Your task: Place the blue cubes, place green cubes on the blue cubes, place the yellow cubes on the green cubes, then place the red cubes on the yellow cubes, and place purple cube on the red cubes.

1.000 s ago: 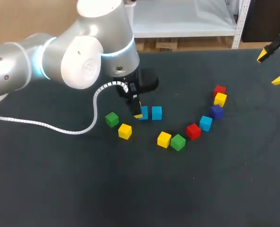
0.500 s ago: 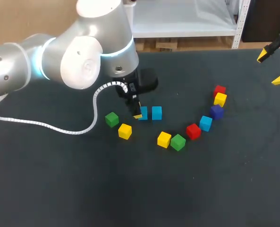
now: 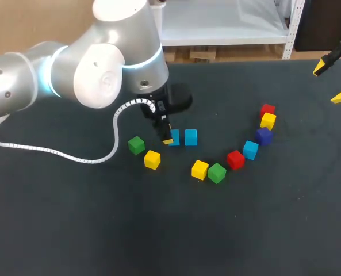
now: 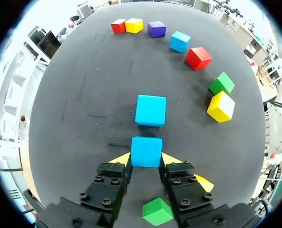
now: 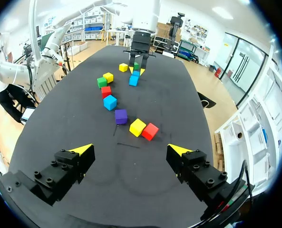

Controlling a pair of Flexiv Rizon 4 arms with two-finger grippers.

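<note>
My left gripper (image 3: 170,138) (image 4: 146,159) is shut on a blue cube (image 3: 175,137) (image 4: 146,151), low at the table, with a yellow tip against each side. A second blue cube (image 3: 191,137) (image 4: 150,110) sits just to the right of it, a small gap between them. A green cube (image 3: 136,145) and a yellow cube (image 3: 152,159) lie left of the gripper. To the right, an arc holds a yellow cube (image 3: 199,169), green cube (image 3: 217,172), red cube (image 3: 235,159), blue cube (image 3: 251,149), purple cube (image 3: 264,135), yellow cube (image 3: 268,121) and red cube (image 3: 267,109). My right gripper (image 3: 331,82) (image 5: 131,149) stands open, far right, holding nothing.
The black table (image 3: 158,230) spreads wide in front of the cubes. A white cable (image 3: 72,156) from my left arm loops over the table at the left. The table's far edge (image 3: 233,60) runs behind the cubes.
</note>
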